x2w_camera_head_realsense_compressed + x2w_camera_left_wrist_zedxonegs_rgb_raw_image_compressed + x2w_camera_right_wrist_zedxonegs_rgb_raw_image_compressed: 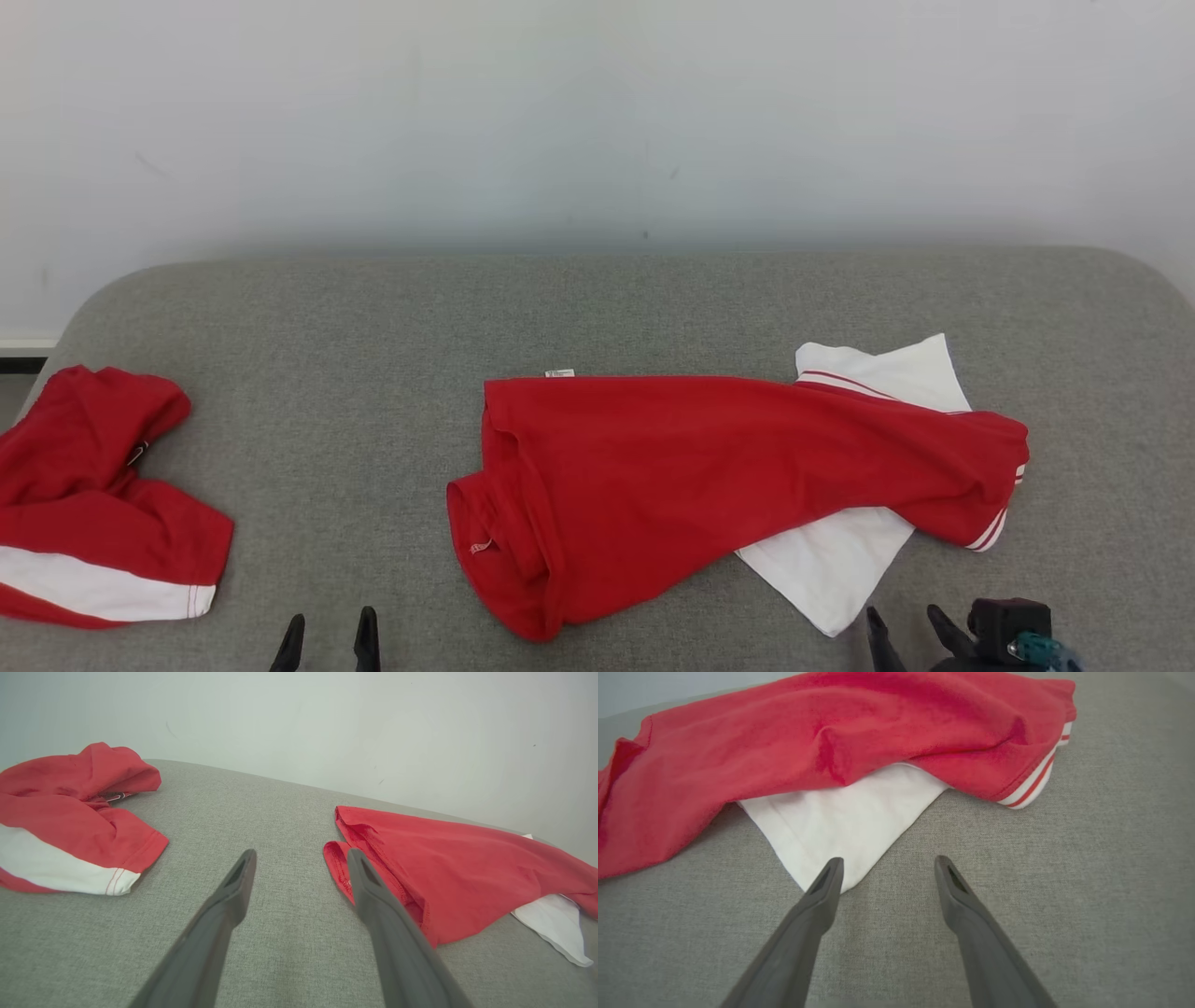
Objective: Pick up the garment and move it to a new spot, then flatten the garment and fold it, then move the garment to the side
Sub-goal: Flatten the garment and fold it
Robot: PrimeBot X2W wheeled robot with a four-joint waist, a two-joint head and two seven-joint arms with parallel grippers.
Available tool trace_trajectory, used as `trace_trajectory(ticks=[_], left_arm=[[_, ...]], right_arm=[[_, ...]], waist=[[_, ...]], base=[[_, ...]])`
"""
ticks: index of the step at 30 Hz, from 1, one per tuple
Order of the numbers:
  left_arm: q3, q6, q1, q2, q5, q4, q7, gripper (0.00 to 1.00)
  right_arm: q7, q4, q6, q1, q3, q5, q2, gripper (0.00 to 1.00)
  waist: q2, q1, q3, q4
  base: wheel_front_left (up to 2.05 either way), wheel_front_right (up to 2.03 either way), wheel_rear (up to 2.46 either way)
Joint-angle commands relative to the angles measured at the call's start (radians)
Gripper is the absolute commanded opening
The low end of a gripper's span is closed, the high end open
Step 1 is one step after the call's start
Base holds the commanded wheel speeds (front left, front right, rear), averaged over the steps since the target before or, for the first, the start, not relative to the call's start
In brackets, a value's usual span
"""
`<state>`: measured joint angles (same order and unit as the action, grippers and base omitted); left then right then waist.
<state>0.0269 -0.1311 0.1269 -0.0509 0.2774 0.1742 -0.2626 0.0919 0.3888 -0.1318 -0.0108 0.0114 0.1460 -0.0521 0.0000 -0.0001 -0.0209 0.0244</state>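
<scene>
Across the middle of the grey padded surface [373, 308]: red garment [709, 467], lying rumpled and only partly spread, long axis running left to right, thick folded hem at its near left end, white panel poking out beneath the red at the far right and near right, red-striped white cuff at the right tip, small white label [560, 373] at the far edge. Well apart, at the surface's left edge: other garment [84, 495], red with a white band, bunched up. Behind it all, plain pale wall [597, 112]. Low at the near left, left gripper [331, 618]: fingers spread wide, nothing between them, over bare fabric just left of the garment's near hem; in the left wrist view, one finger overlapping that hem, contact impossible to judge. Low at the near right, right gripper [904, 613]: fingers likewise wide apart and empty, pointing at the near white corner; in the right wrist view, one fingertip just at that corner, touching or not unclear
</scene>
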Motion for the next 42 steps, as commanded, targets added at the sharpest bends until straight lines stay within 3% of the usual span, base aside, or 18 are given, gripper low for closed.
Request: trace_trajectory(ticks=[1,8,12,22,23,24,25,26,27,28,34,42], left_arm=[[0.001,0.001,0.013,0.001,0.001,0.001,-0.003,1.0],[0.018,0.001,0.006,0.001,-0.003,0.002,-0.003,1.0],[0.023,0.001,0.004,0.001,-0.004,0.007,-0.003,1.0],[0.023,0.001,-0.007,0.001,-0.001,0.006,-0.003,1.0],[0.023,0.001,-0.008,0.001,-0.001,0.006,-0.003,1.0],[0.022,0.001,-0.008,0.001,0.001,0.006,-0.003,1.0],[0.021,0.001,-0.01,0.001,0.002,0.005,-0.003,1.0],[0.02,0.001,-0.011,0.001,0.003,0.005,-0.003,1.0],[0.019,0.001,-0.013,0.001,0.004,0.005,-0.003,1.0],[0.019,0.001,-0.017,0.001,0.004,0.005,-0.003,1.0],[0.014,0.001,-0.019,0.001,0.01,0.003,-0.003,1.0],[-0.008,0.002,-0.013,0.001,0.01,0.001,-0.003,1.0]], right_arm=[[0.034,-0.01,0.002,-0.016,-0.006,0.013,0.002,1.0],[0.178,0.043,0.002,-0.09,0.016,0.006,0.002,1.0],[0.241,0.112,0.002,-0.134,0.046,-0.063,0.001,1.0],[0.236,0.242,0.002,-0.223,0.064,-0.072,0.004,1.0],[0.23,0.254,0.002,-0.23,0.059,-0.066,0.004,0.91],[0.224,0.265,0.002,-0.241,0.052,-0.057,0.005,0.71],[0.217,0.275,0.001,-0.248,0.048,-0.055,0.005,0.4],[0.208,0.28,0.001,-0.256,0.042,-0.054,0.005,0.29],[0.199,0.286,0.001,-0.265,0.04,-0.051,0.004,0.07],[0.191,0.288,0.001,-0.27,0.04,-0.056,0.004,0.0],[0.156,0.202,0.002,-0.221,0.123,-0.107,-0.001,0.0],[0.243,-0.099,0.002,-0.04,0.294,-0.122,0.0,0.0]], waist=[[0.0,0.0001,0.001,0.0],[0.0,0.0001,0.014,0.023],[0.0,0.0001,0.021,0.043],[0.0,0.0001,0.049,0.08],[0.0,0.0001,0.051,0.08],[0.0,0.0001,0.055,0.081],[0.0,0.0001,0.058,0.081],[0.0,0.0001,0.061,0.08],[0.0,0.0001,0.064,0.08],[0.0,0.0001,0.066,0.079],[0.0,0.0001,0.064,0.07],[0.0,0.0001,0.065,0.03]], base=[[0.0,0.0,0.0],[0.0,0.0,0.0],[0.0,0.0,0.0],[0.0,0.0,0.0],[0.0,0.0,0.0],[0.0,0.0,0.0],[0.0,0.0,0.0],[0.0,0.0,0.0],[0.0,0.0,0.0],[0.0,0.0,0.0],[0.0,0.0,0.0],[0.0,0.0,0.0]])
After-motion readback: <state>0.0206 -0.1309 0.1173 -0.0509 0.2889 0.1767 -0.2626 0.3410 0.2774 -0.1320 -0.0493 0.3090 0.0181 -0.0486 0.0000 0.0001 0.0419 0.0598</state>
